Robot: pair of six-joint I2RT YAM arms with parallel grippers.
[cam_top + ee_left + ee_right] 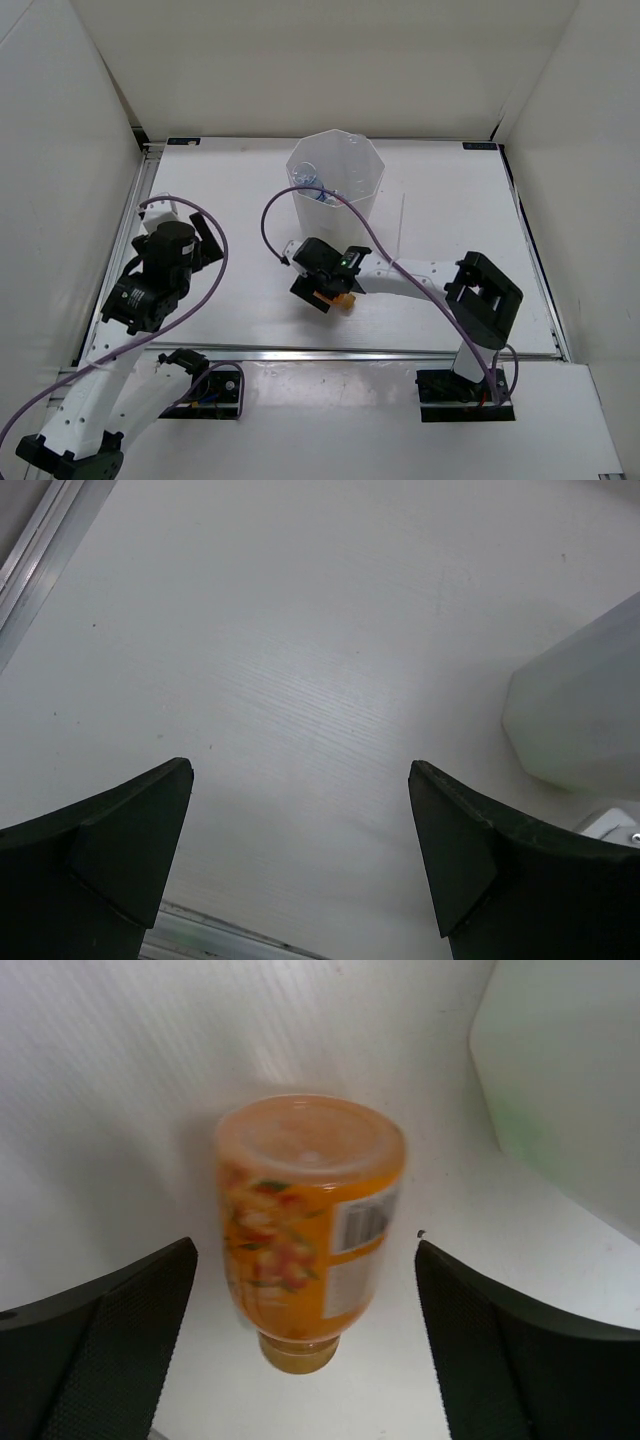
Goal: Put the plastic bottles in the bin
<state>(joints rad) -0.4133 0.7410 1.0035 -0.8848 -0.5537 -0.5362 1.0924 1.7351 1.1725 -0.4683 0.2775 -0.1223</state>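
A squat orange bottle (305, 1220) lies on its side on the white table, base end toward the right wrist camera. My right gripper (303, 1250) is open and straddles it, with table showing between the bottle and each finger. From above, the orange bottle (345, 302) peeks out under that right gripper (325, 293), just in front of the tall white faceted bin (372, 190). Inside the bin lies a clear bottle with a blue label (318, 190). My left gripper (300, 770) is open over bare table at the left, nothing between its fingers. The left gripper (200, 235) is well left of the bin.
The bin's wall (590, 710) shows at the right of the left wrist view and the bin (560, 1090) at the upper right of the right wrist view. A metal rail (300, 352) runs along the table's near edge, another rail (40, 550) along its left side. White walls enclose the table.
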